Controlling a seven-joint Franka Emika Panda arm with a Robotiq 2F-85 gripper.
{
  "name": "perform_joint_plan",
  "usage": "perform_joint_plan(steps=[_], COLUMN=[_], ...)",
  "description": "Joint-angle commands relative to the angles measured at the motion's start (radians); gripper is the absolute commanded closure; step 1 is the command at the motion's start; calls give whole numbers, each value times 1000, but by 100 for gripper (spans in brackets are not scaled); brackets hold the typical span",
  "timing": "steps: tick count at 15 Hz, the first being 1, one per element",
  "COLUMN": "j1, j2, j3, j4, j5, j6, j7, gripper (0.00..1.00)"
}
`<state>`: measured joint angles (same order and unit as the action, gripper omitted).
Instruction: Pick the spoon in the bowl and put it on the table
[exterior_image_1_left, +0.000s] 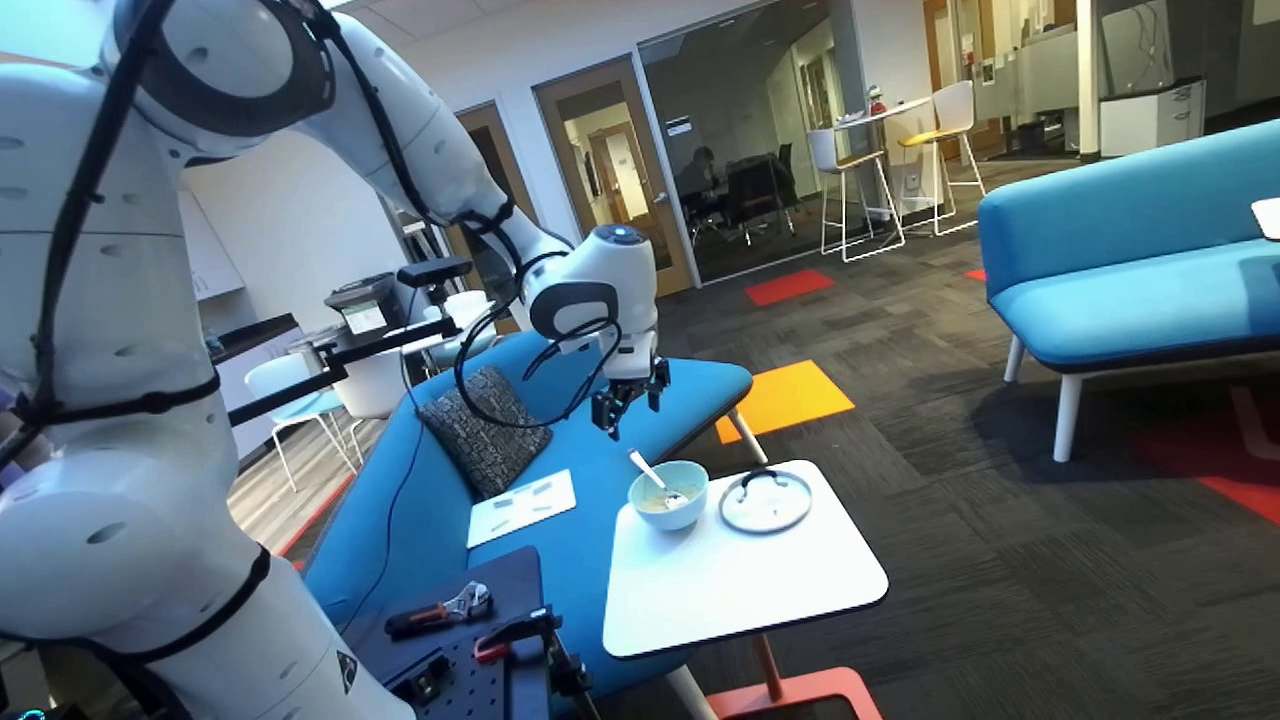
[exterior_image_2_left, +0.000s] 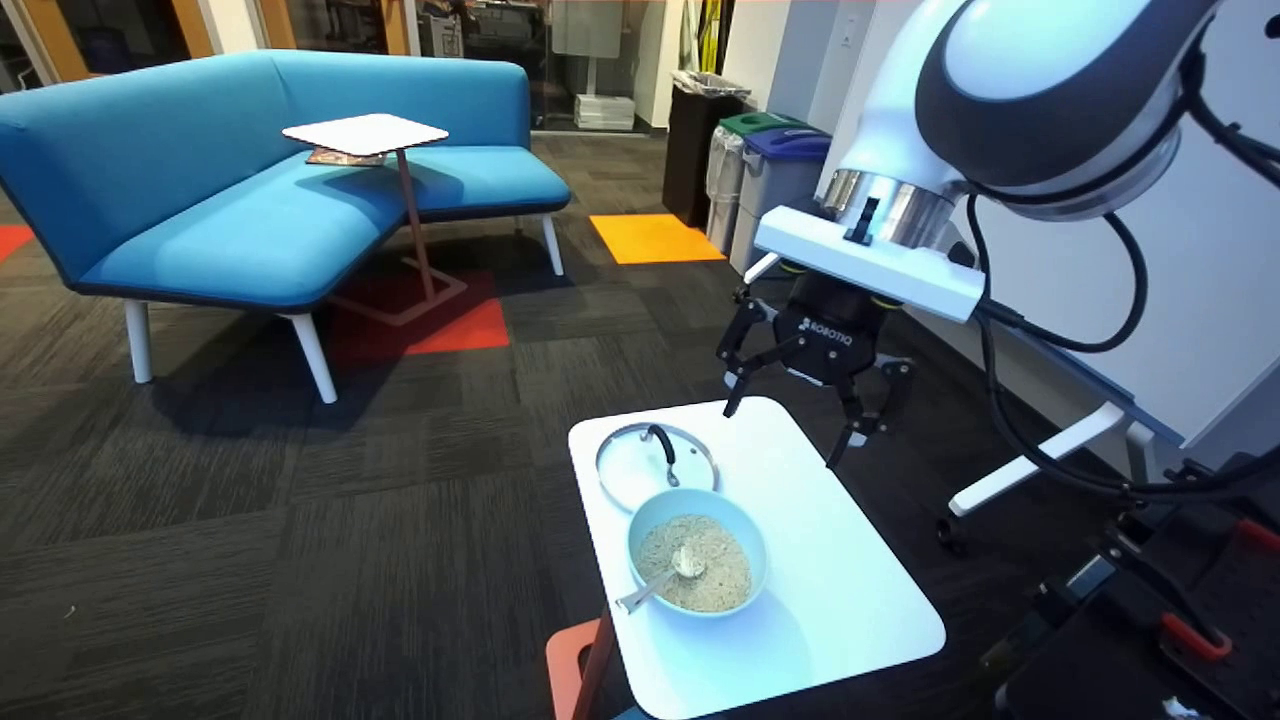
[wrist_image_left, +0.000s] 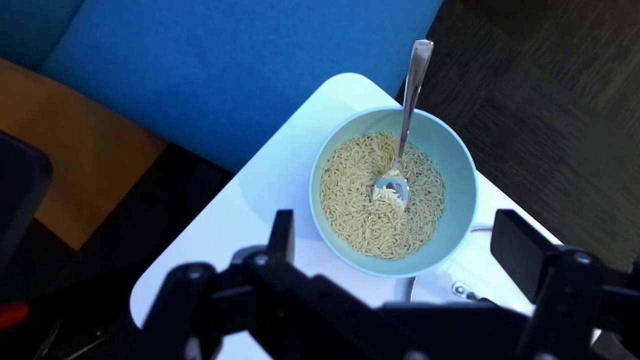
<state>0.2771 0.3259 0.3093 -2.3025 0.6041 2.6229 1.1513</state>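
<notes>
Dark carpet (exterior_image_1_left: 1000, 570); white table (exterior_image_1_left: 740, 595) lower right of centre in an exterior view. Wrist view, right of centre: spoon (wrist_image_left: 406, 117) in bowl (wrist_image_left: 460, 190), tip in grain (wrist_image_left: 360, 220), handle propped over the rim, presumably graspable there. Lid (exterior_image_2_left: 635, 470) beside bowl, likely off for access. Arm (exterior_image_1_left: 430, 130) arches from upper left, gripper (exterior_image_2_left: 783, 428) angled down, fingers (wrist_image_left: 283, 235) apart, empty. Height above handle hard to judge.

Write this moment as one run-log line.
claw: open, empty; spoon: tilted in bowl; bowl: on table, holding grains; lid: on table beside bowl; pick: not yet made
</notes>
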Motion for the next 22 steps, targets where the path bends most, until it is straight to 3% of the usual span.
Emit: perform_joint_plan(steps=[1,6,8,12,18,22], j1=[14,9,39,55,44,79], j2=[-2,20,55,121,248,350], j3=[-14,-12,-26,7,96,88], j4=[1,17,28,48,149,241], j5=[5,36,16,63,317,449], j6=[-5,-17,-7,11,96,161], j7=[-3,13,85,104,-82,-201], gripper=[0,0,0,0,0,0])
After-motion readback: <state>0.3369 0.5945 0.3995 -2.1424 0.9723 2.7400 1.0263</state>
